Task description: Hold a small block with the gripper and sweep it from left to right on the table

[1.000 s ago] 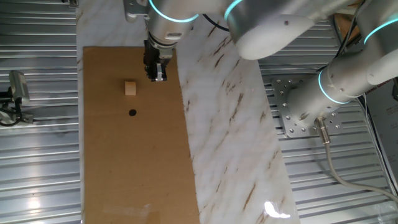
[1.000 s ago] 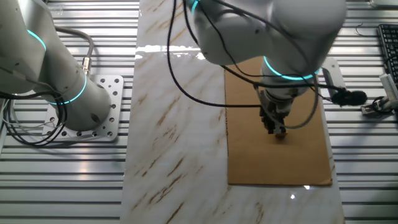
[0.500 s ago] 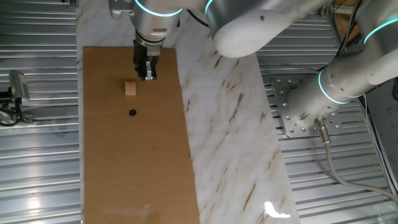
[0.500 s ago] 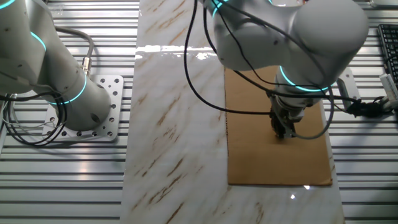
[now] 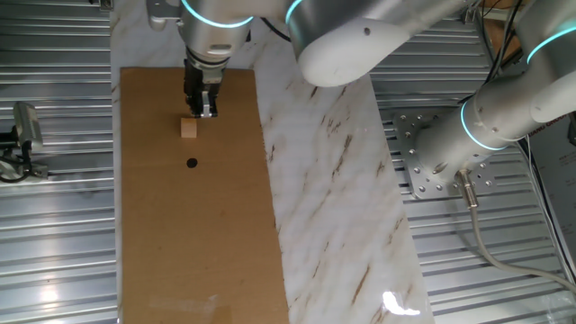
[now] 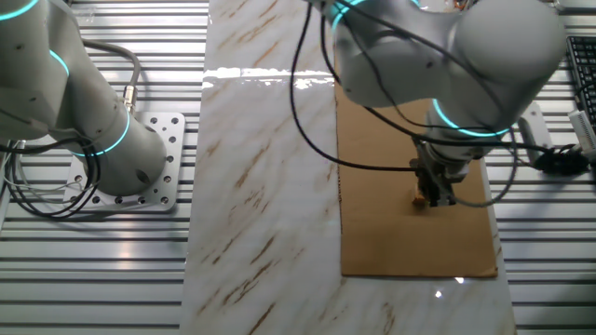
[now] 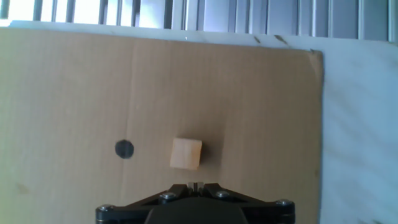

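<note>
The small block (image 5: 189, 129) is a pale tan wooden cube lying on the brown panel of the table (image 5: 180, 234). It also shows in the hand view (image 7: 186, 154) and, partly hidden, in the other fixed view (image 6: 419, 199). My gripper (image 5: 200, 110) hangs just above and slightly behind the block, apart from it. In the hand view my gripper (image 7: 196, 185) has its fingers pressed together with nothing between them. In the other fixed view my gripper (image 6: 434, 197) stands over the brown panel.
A small black dot (image 5: 191, 163) lies on the brown panel near the block, also in the hand view (image 7: 124, 149). The white marble panel (image 5: 333, 180) adjoins on the right. My own white arm (image 5: 504, 117) stands on a bolted base. Ribbed grey metal surrounds the table.
My gripper has moved left across the brown panel from beside the marble seam to just over the block. The block and the black dot have not moved.
</note>
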Tool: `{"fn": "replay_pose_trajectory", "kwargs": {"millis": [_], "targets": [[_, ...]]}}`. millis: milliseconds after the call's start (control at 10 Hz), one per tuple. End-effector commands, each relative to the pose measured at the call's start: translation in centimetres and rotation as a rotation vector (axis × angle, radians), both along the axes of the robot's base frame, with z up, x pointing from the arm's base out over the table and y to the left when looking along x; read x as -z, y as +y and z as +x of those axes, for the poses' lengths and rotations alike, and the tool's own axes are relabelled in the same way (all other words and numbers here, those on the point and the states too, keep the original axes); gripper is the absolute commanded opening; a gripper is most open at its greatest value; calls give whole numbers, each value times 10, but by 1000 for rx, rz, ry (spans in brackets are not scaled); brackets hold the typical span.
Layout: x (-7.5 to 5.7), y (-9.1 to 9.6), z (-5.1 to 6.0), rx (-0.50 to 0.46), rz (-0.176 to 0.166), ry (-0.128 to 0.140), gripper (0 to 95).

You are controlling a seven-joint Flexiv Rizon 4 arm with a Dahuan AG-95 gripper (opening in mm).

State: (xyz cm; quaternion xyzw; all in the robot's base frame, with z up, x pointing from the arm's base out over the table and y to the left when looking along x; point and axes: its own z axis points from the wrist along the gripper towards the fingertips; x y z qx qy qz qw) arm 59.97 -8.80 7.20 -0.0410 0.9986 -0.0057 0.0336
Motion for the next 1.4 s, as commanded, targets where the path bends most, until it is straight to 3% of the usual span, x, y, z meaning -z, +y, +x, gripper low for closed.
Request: {"fn": "replay_pose_trajectory", "kwargs": {"millis": [100, 400, 700, 800, 1400], "targets": [[1, 1, 4, 0, 4, -2, 0], [5, 3, 11, 8, 14, -5, 0], [5, 3, 11, -28, 16, -2, 0], [5, 3, 11, -30, 15, 2, 190], [14, -1, 6, -12, 26, 7, 190]]}}
